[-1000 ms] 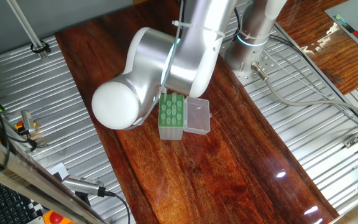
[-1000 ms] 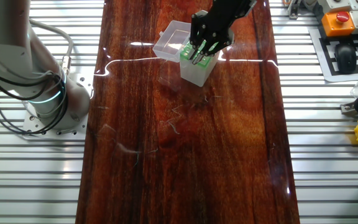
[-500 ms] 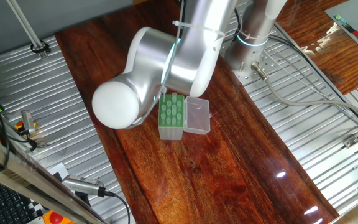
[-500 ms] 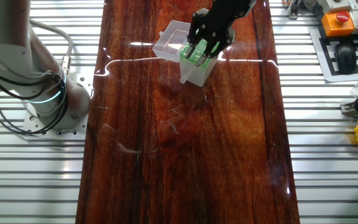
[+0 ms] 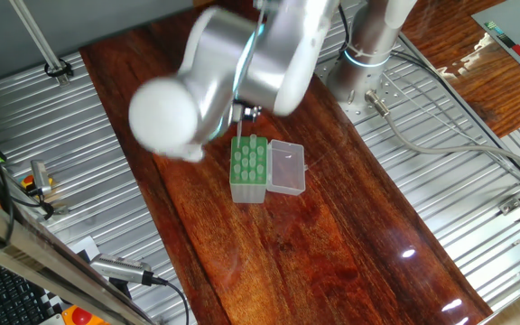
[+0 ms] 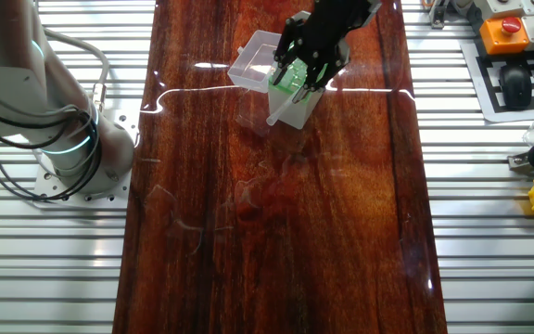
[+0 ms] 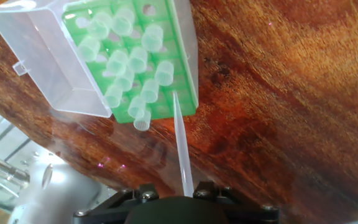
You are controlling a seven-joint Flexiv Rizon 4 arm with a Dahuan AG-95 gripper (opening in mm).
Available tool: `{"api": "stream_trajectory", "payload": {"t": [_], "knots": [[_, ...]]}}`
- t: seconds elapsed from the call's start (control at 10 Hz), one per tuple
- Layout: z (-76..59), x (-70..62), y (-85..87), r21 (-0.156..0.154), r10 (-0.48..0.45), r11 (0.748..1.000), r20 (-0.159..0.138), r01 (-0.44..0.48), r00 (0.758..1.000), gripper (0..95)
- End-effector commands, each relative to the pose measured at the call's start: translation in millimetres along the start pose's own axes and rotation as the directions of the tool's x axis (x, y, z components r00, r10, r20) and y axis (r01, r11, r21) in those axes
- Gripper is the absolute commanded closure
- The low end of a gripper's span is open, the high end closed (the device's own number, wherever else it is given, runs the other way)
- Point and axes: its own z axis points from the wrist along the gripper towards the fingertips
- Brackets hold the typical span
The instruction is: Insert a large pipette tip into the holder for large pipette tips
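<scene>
Above the dark wooden table, the gripper has the wide end of the large pipette tip between fingers that stand apart, so that the thin cone juts out toward the holder for large pipette tips. From the hand view the narrow point of the tip lies over the near edge of the pale green rack, beside tips already seated in its holes; whether it touches the rack cannot be told. From the other fixed view the tip slants down across the holder's side. Its clear lid lies open flat on the wood. No brand, label or writing can be read anywhere.
</scene>
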Motion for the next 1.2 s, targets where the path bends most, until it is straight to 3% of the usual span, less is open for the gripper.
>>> {"api": "stream_trajectory", "payload": {"t": [0.1,0.2,0.4,0.7,0.8,1.0,1.2], "knots": [[-1.0,10.2,-1.5,-0.009,0.007,1.000,0.075,-0.006,0.997,57.0],[-0.5,17.0,-2.1,-0.016,0.017,1.000,0.126,-0.015,0.992,57.0],[0.0,24.9,-2.5,-0.018,0.028,1.000,0.179,-0.025,0.983,57.0],[-0.9,29.7,-2.2,-0.026,0.076,0.997,0.339,-0.071,0.938,57.0],[-0.9,29.7,-2.2,-0.024,0.081,0.997,0.352,-0.077,0.932,57.0],[-0.9,29.7,-2.2,-0.034,0.122,0.992,0.427,-0.119,0.896,57.0],[-0.9,29.7,-2.2,-0.051,0.140,0.990,0.459,-0.131,0.877,57.0]]}}
